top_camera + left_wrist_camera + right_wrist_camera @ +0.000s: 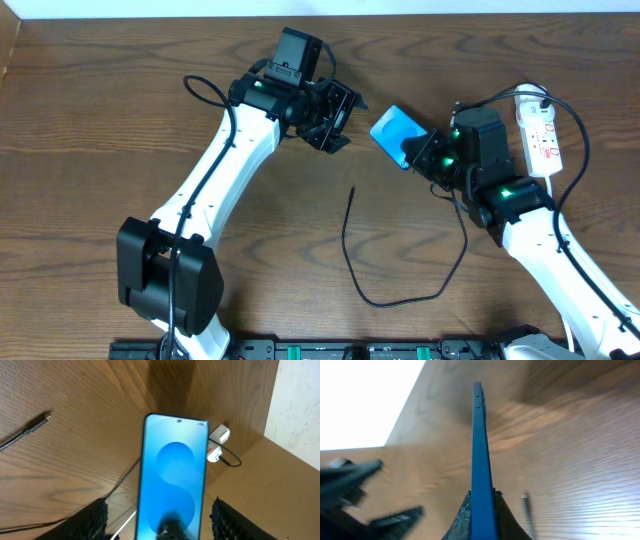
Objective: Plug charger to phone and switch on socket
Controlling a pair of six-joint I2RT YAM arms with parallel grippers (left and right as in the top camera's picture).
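Observation:
The phone (393, 131), blue screen lit, is held edge-up above the table by my right gripper (424, 152), which is shut on its lower end. In the right wrist view the phone (479, 455) shows edge-on between the fingers (480, 517). My left gripper (336, 116) is open and empty, just left of the phone, with a gap between them. In the left wrist view the screen (175, 465) fills the space between the open fingers (159, 506). The charger cable (352, 250) lies loose on the table, its tip (44, 418) free. The socket (540, 135) lies at the far right.
The wooden table's back edge and a pale wall (300, 405) lie behind the phone. The socket's white end (218, 442) shows behind the phone in the left wrist view. The charger tip (526, 505) lies on the table to the left of my right fingers.

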